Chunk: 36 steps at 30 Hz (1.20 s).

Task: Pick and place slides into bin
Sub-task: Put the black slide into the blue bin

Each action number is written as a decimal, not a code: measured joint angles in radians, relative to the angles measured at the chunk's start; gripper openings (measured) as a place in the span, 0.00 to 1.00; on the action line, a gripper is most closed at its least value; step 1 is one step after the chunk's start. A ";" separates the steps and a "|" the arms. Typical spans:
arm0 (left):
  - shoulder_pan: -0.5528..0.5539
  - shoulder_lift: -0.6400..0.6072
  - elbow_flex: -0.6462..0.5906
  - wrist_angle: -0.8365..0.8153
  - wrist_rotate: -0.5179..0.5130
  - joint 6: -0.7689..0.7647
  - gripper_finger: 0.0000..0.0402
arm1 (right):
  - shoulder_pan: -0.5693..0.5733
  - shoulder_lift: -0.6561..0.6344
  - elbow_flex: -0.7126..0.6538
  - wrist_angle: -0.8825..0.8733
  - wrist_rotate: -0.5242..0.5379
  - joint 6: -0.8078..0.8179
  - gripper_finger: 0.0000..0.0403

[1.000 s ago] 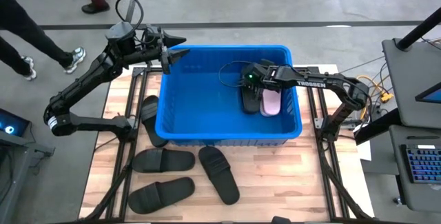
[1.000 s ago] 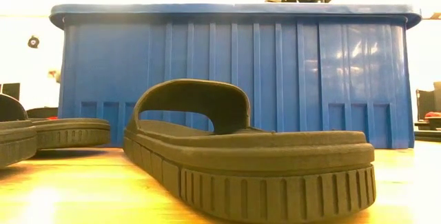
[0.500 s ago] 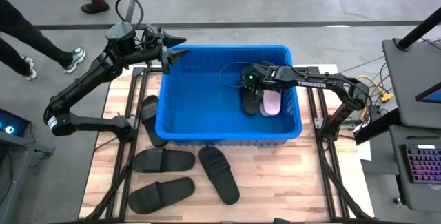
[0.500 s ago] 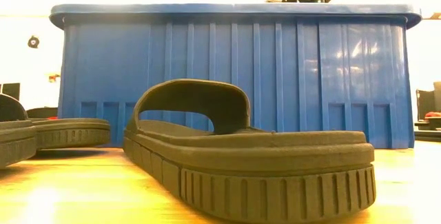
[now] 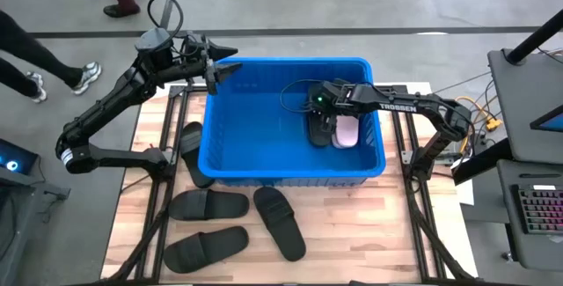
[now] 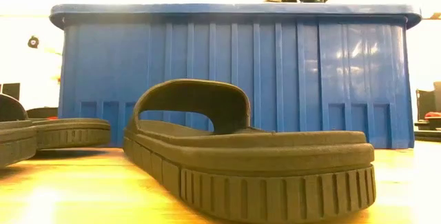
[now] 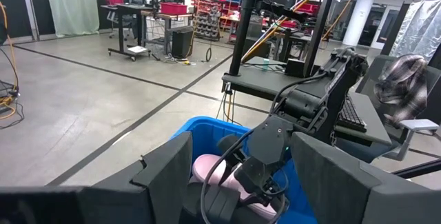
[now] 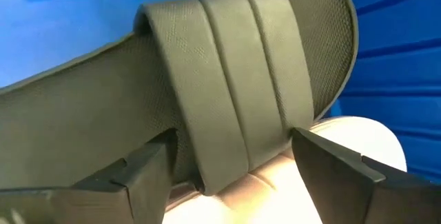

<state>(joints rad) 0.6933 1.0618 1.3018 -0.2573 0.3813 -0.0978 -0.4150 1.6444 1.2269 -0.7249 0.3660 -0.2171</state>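
- Left gripper [image 5: 230, 67], fingers apart w/ nothing between, hangs over bin's [image 5: 290, 177] far-left corner.
- Four black slides on table [image 5: 369, 224]: one [image 5: 193, 152] against bin's left wall, three [image 5: 209, 205] [image 5: 206, 246] [image 5: 279, 223] in front of bin.
- Right gripper [image 5: 324, 114] inside bin, right half, jaws spread either side of black slide [image 8: 227, 93] strap; pink slide [image 5: 347, 131] just beside it.

Blue bin [image 5: 220, 145] floor bare on its left half, black slide [image 5: 318, 128] and pink slide [image 5: 347, 131] crowding right end under right gripper [image 5: 327, 117], black slides [image 5: 208, 205] scattered in front
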 joint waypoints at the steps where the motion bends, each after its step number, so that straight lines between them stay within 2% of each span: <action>1: 0.000 0.000 0.000 0.000 0.000 0.000 0.58 | 0.003 0.000 0.007 -0.011 0.000 0.000 0.70; 10: 0.000 0.000 0.000 0.000 0.000 0.000 0.58 | 0.015 -0.001 0.072 -0.034 -0.002 0.030 0.76; 15: 0.000 -0.002 0.000 -0.027 0.000 0.002 0.58 | 0.016 -0.002 0.124 -0.071 0.074 0.325 0.74; 19: 0.000 -0.001 0.000 -0.038 0.000 0.004 0.58 | 0.025 -0.014 0.142 -0.047 0.078 0.348 0.70; 27: 0.000 -0.010 0.001 -0.089 0.000 0.000 0.58 | 0.078 -0.075 0.143 0.236 -0.113 0.311 0.59; 36: 0.000 -0.012 0.001 -0.098 0.003 -0.024 0.58 | 0.159 -0.161 0.143 0.405 -0.165 0.329 0.51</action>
<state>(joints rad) 0.6930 1.0500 1.3025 -0.3557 0.3846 -0.1218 -0.2560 1.4837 1.3697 -0.3199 0.2008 0.1121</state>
